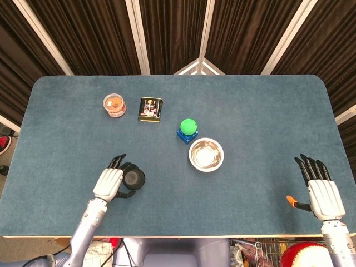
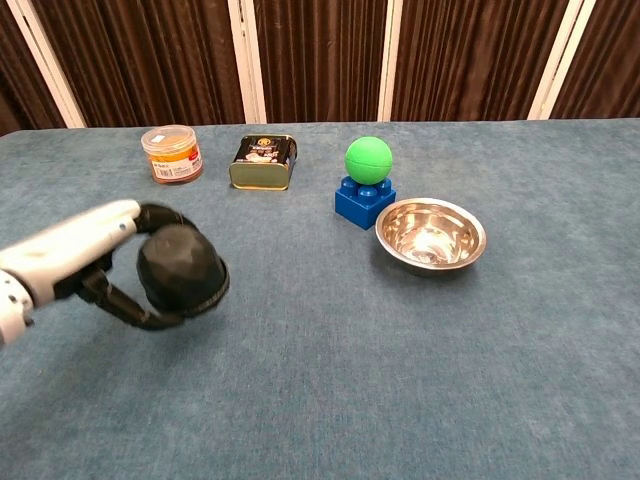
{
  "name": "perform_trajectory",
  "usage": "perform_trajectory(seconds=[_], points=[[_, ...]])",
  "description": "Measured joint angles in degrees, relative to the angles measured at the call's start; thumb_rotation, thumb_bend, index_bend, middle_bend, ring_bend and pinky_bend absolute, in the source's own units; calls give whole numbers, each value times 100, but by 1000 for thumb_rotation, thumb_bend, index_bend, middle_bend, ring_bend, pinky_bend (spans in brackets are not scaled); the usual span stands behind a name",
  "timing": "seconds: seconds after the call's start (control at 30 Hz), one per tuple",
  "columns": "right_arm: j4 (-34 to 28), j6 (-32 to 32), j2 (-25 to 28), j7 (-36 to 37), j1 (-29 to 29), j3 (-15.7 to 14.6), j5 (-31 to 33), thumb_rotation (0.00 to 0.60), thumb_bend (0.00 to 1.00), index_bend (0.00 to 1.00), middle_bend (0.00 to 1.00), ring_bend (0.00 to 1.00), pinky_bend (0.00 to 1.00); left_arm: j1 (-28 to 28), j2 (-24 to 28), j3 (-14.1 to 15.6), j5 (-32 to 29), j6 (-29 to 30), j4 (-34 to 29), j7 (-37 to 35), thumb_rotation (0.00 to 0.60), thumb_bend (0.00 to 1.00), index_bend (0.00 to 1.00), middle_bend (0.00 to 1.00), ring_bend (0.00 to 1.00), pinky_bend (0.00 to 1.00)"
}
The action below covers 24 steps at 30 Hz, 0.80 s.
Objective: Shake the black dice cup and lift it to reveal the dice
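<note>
The black dice cup [image 2: 180, 270] [image 1: 134, 178] is a faceted dome, gripped by my left hand [image 2: 85, 255] [image 1: 110, 181] at the front left of the table. The cup looks blurred and raised off the blue cloth in the chest view. No dice show beneath it. My right hand [image 1: 321, 189] hovers near the table's front right edge, fingers spread, holding nothing. The chest view does not show the right hand.
An orange-lidded jar [image 2: 172, 154] and a gold tin [image 2: 263, 162] stand at the back left. A green ball on a blue block [image 2: 366, 180] and a steel bowl [image 2: 431, 234] sit mid-table. The thumb tip of my right hand is orange.
</note>
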Motion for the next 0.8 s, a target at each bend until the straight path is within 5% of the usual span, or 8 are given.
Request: perform_trajectory(seconds=[0.3, 0.63, 0.8], points=[[-90, -11, 73, 70, 5, -17, -51, 600, 185, 31, 0, 12, 0, -6, 566, -66, 926, 807, -315, 1436, 600, 374, 358, 436, 4, 41], [-126, -22, 53, 43, -3, -76, -111, 600, 185, 31, 0, 12, 0, -116, 823, -69, 2682, 1747, 1017, 3008, 600, 372, 374, 452, 20, 40], [-103, -32, 29, 29, 7, -70, -105, 600, 185, 32, 0, 13, 0, -89, 846, -32, 2632, 1725, 1099, 2886, 600, 379, 384, 443, 21, 32]])
